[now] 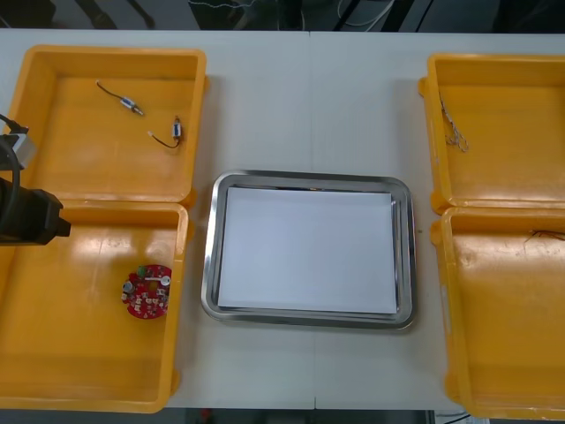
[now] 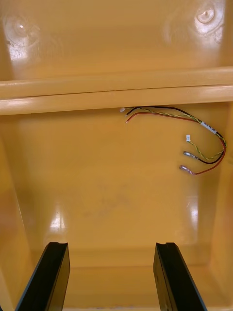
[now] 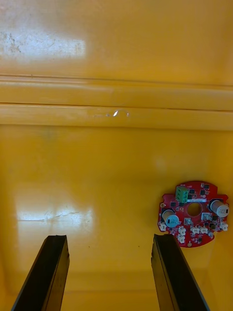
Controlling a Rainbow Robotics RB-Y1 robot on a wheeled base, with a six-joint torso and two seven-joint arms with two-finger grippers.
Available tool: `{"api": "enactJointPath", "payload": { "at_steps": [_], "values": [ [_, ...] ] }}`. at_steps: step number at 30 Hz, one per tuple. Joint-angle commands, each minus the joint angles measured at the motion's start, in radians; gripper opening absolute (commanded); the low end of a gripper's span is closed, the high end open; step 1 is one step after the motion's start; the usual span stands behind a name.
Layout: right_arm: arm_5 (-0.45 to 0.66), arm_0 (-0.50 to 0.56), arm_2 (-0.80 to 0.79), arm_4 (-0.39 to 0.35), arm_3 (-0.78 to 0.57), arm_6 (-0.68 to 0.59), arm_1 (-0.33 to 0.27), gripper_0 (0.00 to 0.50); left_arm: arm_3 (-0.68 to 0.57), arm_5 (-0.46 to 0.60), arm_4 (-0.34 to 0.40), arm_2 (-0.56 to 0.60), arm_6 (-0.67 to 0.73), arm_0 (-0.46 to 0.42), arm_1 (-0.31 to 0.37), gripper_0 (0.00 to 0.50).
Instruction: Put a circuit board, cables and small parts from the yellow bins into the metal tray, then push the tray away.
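A round red circuit board lies in the near left yellow bin. My left arm reaches in over that bin's far left corner. In the left wrist view my left gripper is open above the bin floor, and the circuit board lies just ahead of one finger, outside the gap. My right gripper is open over the near right bin, nothing between its fingers. A red, yellow and black cable lies ahead of it by the bin's wall. The metal tray, white inside, sits between the bins.
Two small metal parts with short wires lie in the far left bin. A thin twisted cable lies in the far right bin. Bare table runs beyond the tray.
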Motion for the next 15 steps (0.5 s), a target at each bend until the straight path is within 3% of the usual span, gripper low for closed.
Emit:
{"api": "enactJointPath", "payload": {
  "at_steps": [1, 15],
  "values": [
    [0.003, 0.005, -0.028, -0.007, -0.021, 0.006, -0.026, 0.5, -0.029, -0.009, -0.009, 0.033, -0.065, 0.012, 0.043, 0.5],
    [0.003, 0.005, -0.028, -0.007, -0.021, 0.006, -0.026, 0.5, -0.029, -0.009, -0.009, 0.033, -0.065, 0.012, 0.043, 0.5]
  ]
}}
